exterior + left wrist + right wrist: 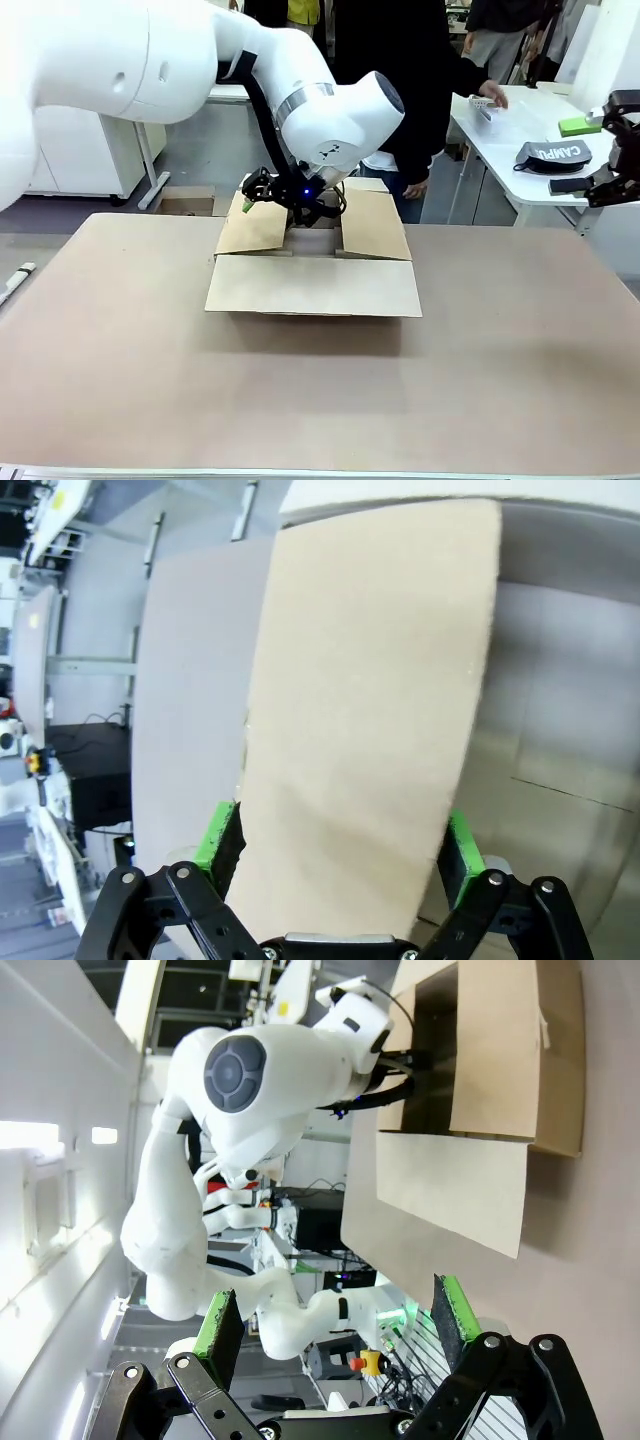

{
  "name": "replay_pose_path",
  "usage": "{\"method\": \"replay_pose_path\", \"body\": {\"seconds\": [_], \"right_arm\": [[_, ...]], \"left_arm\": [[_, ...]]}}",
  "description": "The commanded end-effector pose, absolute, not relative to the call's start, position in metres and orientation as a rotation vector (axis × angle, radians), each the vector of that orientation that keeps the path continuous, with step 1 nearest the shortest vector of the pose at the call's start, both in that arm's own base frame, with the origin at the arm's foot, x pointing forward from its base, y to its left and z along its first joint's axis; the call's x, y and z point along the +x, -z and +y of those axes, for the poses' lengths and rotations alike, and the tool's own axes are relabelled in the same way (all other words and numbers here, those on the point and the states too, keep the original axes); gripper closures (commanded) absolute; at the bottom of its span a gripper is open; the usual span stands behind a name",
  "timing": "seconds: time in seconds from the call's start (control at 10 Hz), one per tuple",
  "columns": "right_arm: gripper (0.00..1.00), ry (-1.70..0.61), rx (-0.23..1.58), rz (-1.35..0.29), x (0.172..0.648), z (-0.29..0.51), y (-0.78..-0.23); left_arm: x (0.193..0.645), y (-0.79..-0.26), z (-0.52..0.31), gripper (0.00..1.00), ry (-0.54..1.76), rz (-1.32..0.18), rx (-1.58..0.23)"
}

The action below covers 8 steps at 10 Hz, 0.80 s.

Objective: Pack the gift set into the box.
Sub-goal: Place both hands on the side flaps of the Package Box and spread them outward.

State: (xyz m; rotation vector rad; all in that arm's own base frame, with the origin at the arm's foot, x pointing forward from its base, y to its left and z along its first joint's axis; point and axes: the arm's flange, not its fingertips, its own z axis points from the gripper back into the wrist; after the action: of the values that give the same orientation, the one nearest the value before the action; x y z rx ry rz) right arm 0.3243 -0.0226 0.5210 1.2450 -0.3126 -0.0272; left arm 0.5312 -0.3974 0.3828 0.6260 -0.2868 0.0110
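Flap of box (370,680) — within left gripper (340,842)

Front & R wrist cams share box (312,285); L wrist close-up.

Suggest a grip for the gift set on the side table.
Take the gift set by its right end, nearest the right pincer, coming down from above. It lies flat on the white side table, so a side approach would likely hit the tabletop; the open jaws could straddle that end.

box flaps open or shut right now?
Open. The box has its side flaps leaning inward, the near flap folded down in front.
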Motion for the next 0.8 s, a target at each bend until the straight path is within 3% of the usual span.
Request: {"method": "replay_pose_path", "body": {"seconds": [0.0,0.7], "right_arm": [[0.0,0.003,1.252,-0.331,0.326,-0.022,-0.522],[0.0,0.003,1.252,-0.331,0.326,-0.022,-0.522]], "left_arm": [[0.533,-0.387,-0.399,0.0,-0.02,-0.301,0.683],[0.525,-0.435,-0.376,0.0,-0.081,-0.391,0.745]]}}
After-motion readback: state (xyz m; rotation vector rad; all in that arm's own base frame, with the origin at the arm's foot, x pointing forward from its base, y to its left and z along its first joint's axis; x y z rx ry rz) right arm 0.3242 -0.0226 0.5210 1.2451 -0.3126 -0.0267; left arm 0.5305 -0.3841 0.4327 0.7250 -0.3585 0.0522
